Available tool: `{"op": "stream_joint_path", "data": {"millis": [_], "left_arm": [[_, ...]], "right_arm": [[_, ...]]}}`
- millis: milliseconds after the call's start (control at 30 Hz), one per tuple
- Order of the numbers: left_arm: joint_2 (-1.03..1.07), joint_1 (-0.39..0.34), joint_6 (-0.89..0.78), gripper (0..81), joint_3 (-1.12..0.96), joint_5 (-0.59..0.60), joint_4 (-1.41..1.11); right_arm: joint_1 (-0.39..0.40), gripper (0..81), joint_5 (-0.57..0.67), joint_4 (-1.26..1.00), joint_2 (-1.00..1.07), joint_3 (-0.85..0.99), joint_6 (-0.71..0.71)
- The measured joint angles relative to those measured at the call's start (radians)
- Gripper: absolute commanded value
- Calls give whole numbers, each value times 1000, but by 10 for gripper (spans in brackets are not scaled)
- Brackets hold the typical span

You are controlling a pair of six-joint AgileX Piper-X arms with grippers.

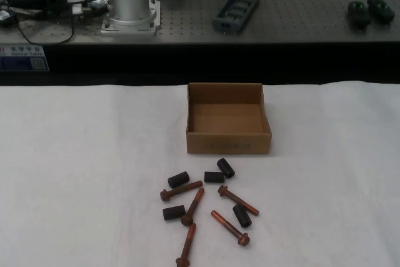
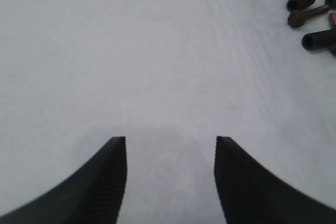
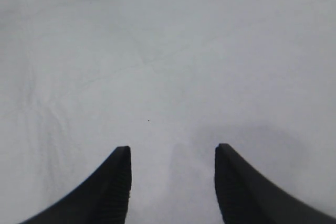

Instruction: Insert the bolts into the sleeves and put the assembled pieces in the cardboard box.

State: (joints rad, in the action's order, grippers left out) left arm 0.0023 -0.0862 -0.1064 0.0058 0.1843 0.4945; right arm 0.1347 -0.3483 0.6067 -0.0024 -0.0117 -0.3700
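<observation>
White cloth (image 1: 75,173) w/ loose bolts (image 1: 229,226), sleeves (image 1: 178,179) before cardboard box (image 1: 228,144); L/R jaws released, bases cut off.

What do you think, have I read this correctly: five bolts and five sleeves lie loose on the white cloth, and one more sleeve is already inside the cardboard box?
Not quite. The cardboard box holds nothing: in the high view its floor is bare. The rest stands: five bolts and five sleeves lie loose on the white cloth, in front of the box.
</observation>
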Motion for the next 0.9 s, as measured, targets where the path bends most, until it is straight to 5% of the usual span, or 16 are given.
{"op": "stream_joint_path", "data": {"millis": [267,500,900], "left_arm": [[0,0,-197,380,5,250,-67],[0,0,-395,380,5,356,-233],[0,0,-565,380,5,268,-265]], "right_arm": [[0,376,18,-17,0,0,-57],[0,376,91,-57,0,0,-62],[0,376,102,-80,0,0,-62]]}}
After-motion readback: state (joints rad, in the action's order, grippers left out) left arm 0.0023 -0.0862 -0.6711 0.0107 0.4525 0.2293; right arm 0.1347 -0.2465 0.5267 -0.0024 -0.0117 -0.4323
